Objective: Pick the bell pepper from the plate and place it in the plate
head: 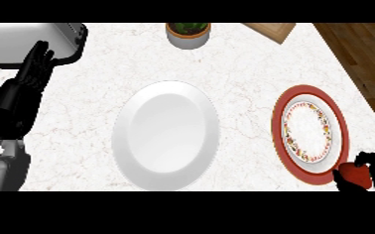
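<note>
Right hand (pixel 365 157) curled round bell pepper (pixel 357 174); mostly hidden, axis indiscernible

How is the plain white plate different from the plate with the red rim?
The plain white round plate has no pattern; the red-rimmed plate has a speckled ring inside. The white plate looks wider than the red-rimmed plate. Both are round.

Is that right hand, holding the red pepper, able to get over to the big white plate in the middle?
Probably yes. The right hand holds the bell pepper at the red-rimmed plate's near edge; only that flat plate lies between it and the white plate.
</note>
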